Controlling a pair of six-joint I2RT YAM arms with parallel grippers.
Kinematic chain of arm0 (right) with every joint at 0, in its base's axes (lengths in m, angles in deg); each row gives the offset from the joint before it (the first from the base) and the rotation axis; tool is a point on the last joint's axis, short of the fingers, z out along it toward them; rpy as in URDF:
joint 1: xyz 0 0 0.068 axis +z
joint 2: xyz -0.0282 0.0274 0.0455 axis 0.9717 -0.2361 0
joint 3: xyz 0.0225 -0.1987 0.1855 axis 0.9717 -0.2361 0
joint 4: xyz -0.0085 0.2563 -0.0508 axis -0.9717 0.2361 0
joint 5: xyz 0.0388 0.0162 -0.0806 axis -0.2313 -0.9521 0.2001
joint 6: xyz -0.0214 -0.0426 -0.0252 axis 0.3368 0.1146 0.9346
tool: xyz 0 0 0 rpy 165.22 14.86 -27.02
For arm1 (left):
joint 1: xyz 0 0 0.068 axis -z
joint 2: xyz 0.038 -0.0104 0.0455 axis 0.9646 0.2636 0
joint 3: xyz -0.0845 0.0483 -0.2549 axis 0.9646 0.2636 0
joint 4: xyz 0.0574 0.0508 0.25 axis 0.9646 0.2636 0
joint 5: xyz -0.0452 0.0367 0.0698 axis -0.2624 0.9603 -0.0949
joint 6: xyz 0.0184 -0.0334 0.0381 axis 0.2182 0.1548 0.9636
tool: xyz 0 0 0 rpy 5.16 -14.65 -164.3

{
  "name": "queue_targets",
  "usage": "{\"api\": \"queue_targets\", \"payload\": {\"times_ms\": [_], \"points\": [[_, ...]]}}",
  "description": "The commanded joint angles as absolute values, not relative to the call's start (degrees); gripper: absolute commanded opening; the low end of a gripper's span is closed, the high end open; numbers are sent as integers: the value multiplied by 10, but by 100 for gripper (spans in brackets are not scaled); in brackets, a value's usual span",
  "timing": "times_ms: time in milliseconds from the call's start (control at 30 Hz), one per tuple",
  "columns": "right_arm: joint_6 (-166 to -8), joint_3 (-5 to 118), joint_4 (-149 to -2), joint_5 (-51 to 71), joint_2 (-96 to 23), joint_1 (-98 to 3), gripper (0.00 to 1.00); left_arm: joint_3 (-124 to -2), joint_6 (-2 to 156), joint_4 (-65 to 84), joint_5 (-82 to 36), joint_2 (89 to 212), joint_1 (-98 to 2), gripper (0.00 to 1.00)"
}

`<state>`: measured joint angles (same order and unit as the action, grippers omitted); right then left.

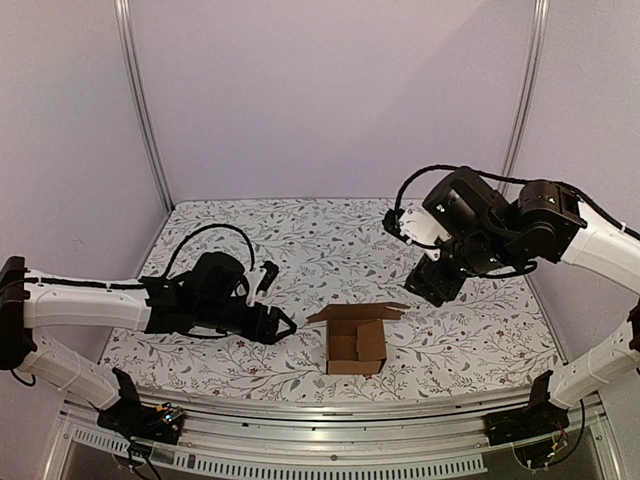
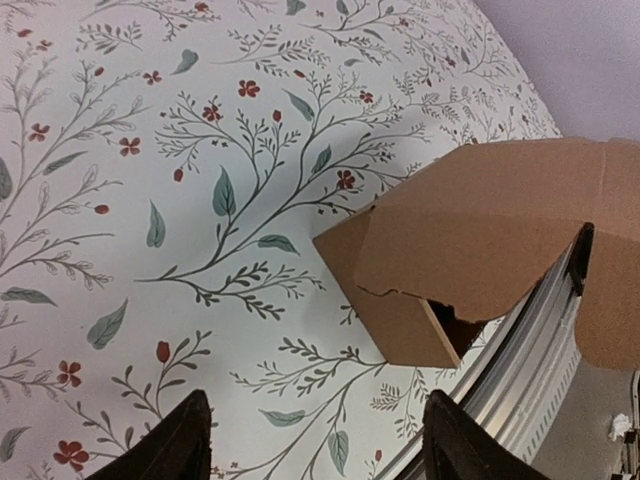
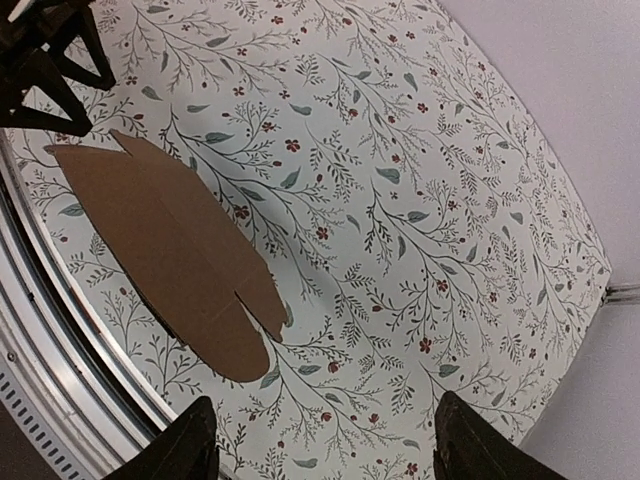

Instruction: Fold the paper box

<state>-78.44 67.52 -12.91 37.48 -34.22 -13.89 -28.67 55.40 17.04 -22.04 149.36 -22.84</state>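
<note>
The paper box [image 1: 356,340] is brown cardboard, partly formed, standing near the table's front edge with its top flaps open. It also shows in the left wrist view [image 2: 480,250] and in the right wrist view [image 3: 165,250]. My left gripper [image 1: 283,328] is open and empty, low over the table just left of the box; its fingertips [image 2: 185,440] frame bare tablecloth. My right gripper [image 1: 432,285] is open and empty, raised above the table to the right and behind the box; both of its fingertips [image 3: 470,440] show at the bottom of its wrist view.
The table wears a white cloth with a leaf and red flower print [image 1: 300,240]. A metal rail [image 1: 330,410] runs along the front edge. Grey walls and upright posts [image 1: 140,100] close in the back and sides.
</note>
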Motion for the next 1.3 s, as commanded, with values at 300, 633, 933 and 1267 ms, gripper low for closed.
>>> {"api": "queue_targets", "payload": {"times_ms": [300,633,933,1267], "points": [[-1154,361,-311,329,-215,-164,76,-306,693,73,-252,1541,-213,67],[-1290,250,-469,278,-216,-163,76,-282,742,-29,-278,1560,-209,63],[-1356,233,-568,273,-277,-163,76,-282,768,-74,-273,1592,-200,59],[-1377,241,-609,292,-324,-163,73,-296,771,-83,-236,1612,-188,44]]}}
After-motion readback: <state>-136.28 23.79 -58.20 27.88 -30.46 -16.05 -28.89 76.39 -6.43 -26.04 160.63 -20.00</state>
